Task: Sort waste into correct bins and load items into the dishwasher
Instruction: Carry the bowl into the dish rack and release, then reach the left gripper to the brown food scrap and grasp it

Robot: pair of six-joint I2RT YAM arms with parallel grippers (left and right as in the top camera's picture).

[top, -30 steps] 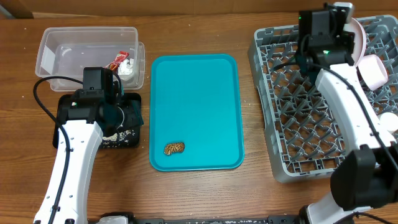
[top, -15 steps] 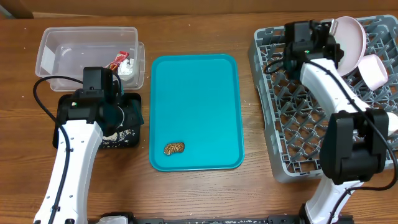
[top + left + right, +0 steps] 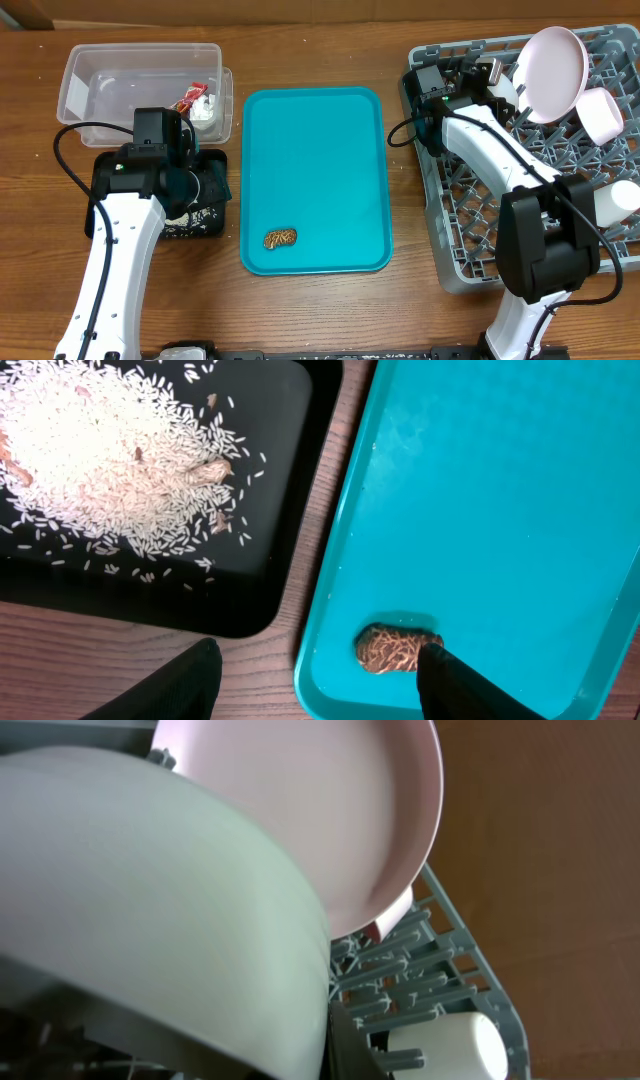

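My left gripper is open and empty, above the black tray that holds rice grains. Its right finger is next to the brown lump on the teal tray. The clear tub holds the red wrapper and white scrap. My right gripper is shut on the small plate over the grey rack. The large plate, bowl and cup sit in the rack. Chopsticks are out of view.
The rack's upright pegs stand close under my right gripper. Bare wooden table runs between the teal tray and the rack. My left arm's cable loops beside the black tray.
My right arm has swung left from the rack's back right toward its back left corner, uncovering the large plate, which stays standing. My left arm has not moved.
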